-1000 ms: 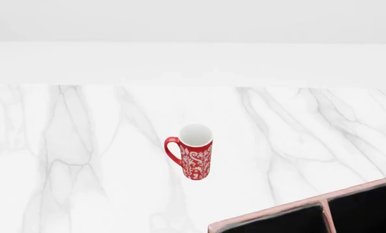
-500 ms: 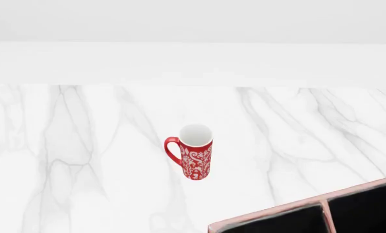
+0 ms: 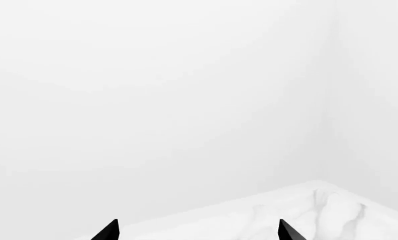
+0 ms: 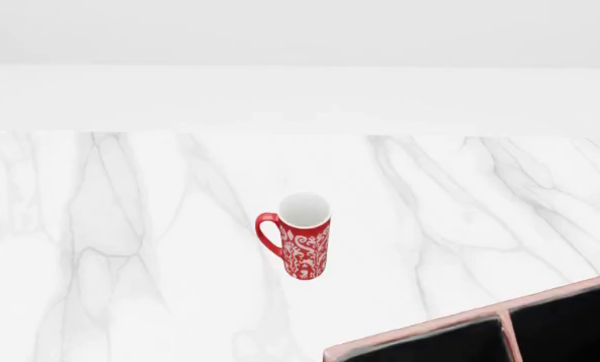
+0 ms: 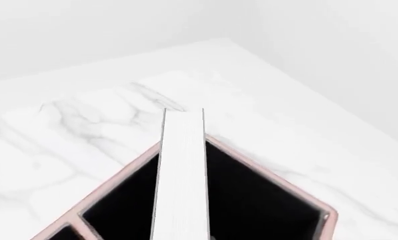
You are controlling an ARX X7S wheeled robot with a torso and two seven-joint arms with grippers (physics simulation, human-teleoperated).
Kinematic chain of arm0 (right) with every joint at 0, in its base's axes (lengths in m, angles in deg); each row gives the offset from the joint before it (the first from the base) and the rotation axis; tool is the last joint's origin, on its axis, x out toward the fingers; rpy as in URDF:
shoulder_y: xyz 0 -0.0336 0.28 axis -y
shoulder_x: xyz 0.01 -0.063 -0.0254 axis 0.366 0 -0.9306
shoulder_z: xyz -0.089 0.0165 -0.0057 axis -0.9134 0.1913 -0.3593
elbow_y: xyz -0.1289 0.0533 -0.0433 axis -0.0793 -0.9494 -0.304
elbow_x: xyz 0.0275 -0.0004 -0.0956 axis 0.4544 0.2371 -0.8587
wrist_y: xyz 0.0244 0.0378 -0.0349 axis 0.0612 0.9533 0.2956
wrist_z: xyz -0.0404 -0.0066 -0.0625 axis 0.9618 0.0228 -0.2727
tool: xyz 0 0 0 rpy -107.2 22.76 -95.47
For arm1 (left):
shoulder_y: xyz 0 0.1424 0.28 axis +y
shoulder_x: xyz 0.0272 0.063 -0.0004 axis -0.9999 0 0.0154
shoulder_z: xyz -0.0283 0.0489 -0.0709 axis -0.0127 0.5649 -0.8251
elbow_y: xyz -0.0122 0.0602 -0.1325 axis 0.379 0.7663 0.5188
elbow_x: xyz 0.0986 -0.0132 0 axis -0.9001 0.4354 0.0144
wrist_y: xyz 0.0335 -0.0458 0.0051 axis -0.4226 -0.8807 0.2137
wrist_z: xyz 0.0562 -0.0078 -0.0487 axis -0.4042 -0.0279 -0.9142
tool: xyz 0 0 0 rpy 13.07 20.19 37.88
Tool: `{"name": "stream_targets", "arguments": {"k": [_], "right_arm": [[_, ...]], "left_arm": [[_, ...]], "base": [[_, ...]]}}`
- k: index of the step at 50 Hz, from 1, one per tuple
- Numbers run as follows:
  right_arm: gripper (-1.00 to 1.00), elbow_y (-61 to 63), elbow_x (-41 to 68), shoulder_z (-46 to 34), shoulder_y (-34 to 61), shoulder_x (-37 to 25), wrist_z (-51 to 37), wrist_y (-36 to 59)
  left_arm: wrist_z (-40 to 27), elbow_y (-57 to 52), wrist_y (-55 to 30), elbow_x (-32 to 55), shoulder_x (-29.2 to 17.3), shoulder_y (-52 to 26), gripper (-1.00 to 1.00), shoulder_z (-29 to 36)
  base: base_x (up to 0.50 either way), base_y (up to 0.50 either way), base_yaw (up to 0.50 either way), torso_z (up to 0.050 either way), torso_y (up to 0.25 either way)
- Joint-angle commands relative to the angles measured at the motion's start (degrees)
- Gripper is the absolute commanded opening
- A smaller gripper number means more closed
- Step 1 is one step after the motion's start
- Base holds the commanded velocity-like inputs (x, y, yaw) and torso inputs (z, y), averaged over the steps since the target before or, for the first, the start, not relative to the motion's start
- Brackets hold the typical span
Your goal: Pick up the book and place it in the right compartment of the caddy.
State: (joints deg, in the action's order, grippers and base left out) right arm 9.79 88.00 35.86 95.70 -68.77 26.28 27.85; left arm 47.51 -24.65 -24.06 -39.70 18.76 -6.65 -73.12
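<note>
1. At the far left, the left gripper [image 3: 197, 234] shows in its own wrist view only as two dark fingertips set well apart with nothing between them, so its jaws stand open. It looks out over the edge of the marble table [image 3: 299, 215] toward a bare white wall.

2. In the middle of the head view a red-and-white mug [image 4: 300, 235] stands upright on the table, handle to the left. It is no part of the job.

3. At the lower right of the head view lies a corner of the caddy [image 4: 420, 330], with pale pink rim, black inside and one divider showing.

4. The book [image 5: 180, 175] appears only in the right wrist view. Its white page edges face the camera as a long narrow strip running straight away from the lens, held over the caddy's [image 5: 266, 172] dark interior with black on both sides of it.

5. The right gripper itself is out of frame, so I cannot tell how its jaws stand. The book probably sits in them, given how squarely it lines up with the camera.

6. Handling, as a judgement: a thick hardback is stiff and fairly heavy, and a matte cover gives decent friction. Grip across the two covers near the middle, not on the pages.

7. Its long axis points away from the wrist. Which compartment lies under it is not clear from here.
</note>
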Motion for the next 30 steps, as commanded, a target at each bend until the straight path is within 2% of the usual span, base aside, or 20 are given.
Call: {"name": "stream_targets", "arguments": {"k": [1, 20, 26, 30], "right_arm": [[1.00, -1.2, -1.2, 2.1, 0.7, 1.7, 1.2, -0.8], [1.00, -0.8, -0.4, 1.7, 1.3, 1.2, 0.5, -0.9], [1.00, 0.3, 3.0, -1.1, 8.1, 0.0, -1.8, -0.2], [1.00, 0.0, 3.7, -6.8, 16.9, -0.4, -3.8, 0.5]], "left_arm": [[1.2, 0.3, 0.2, -1.1, 1.2, 0.2, 1.00, -1.2], [0.8, 0.3, 0.2, -1.1, 1.2, 0.2, 1.00, -0.4], [0.7, -0.8, -1.5, -1.1, 0.4, -0.5, 1.00, 0.6], [2.2, -3.3, -7.7, 0.6, -2.0, -2.8, 1.00, 4.1]], "base": [[0.00, 0.00, 0.00, 0.000, 0.000], [0.00, 0.00, 0.00, 0.000, 0.000], [0.00, 0.00, 0.00, 0.000, 0.000], [0.00, 0.00, 0.00, 0.000, 0.000]]}}
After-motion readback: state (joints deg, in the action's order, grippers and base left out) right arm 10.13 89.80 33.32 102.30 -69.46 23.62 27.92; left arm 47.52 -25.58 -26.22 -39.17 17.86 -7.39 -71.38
